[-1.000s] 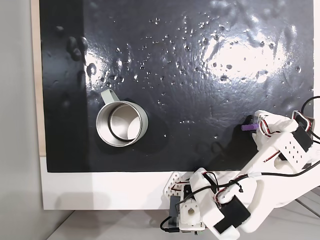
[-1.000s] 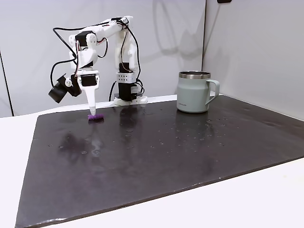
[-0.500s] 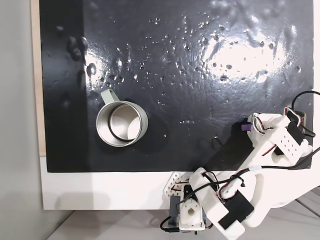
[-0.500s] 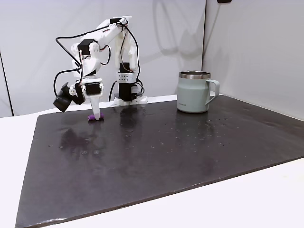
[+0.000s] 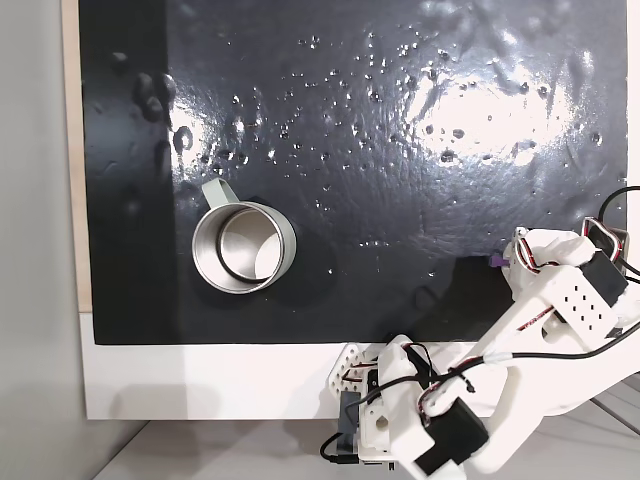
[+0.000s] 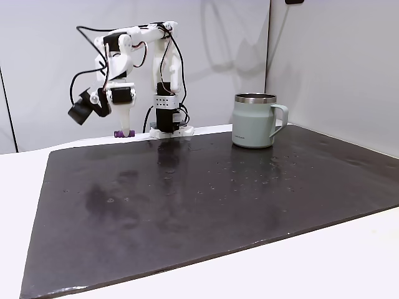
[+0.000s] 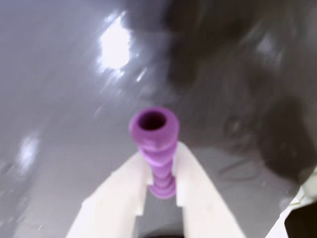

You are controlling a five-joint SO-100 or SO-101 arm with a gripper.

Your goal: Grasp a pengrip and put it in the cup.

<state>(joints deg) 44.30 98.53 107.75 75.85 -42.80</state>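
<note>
The purple ribbed pengrip (image 7: 154, 139) is clamped between my white fingers (image 7: 124, 186), its open end pointing toward the wrist camera. It hangs lifted off the black mat, seen as a small purple tip (image 6: 119, 133) under my gripper (image 6: 124, 132) at the far left of the mat. From above, a sliver of the pengrip (image 5: 495, 262) peeks out beside my gripper (image 5: 508, 262) at the mat's right side. The grey-green metal cup (image 6: 254, 121) stands upright with its handle to the right; from above the cup (image 5: 243, 247) is left of centre, well apart from my gripper.
The black wrinkled mat (image 5: 380, 130) is speckled with shiny spots. My arm's base (image 5: 375, 420) sits on the white table (image 5: 200, 375) at the mat's near edge. A white wall (image 6: 330, 56) stands behind the cup. Cables trail around the arm.
My gripper shut on the pengrip and lifted it off the mat. The arm has risen and drawn back slightly; the cup stayed put.
</note>
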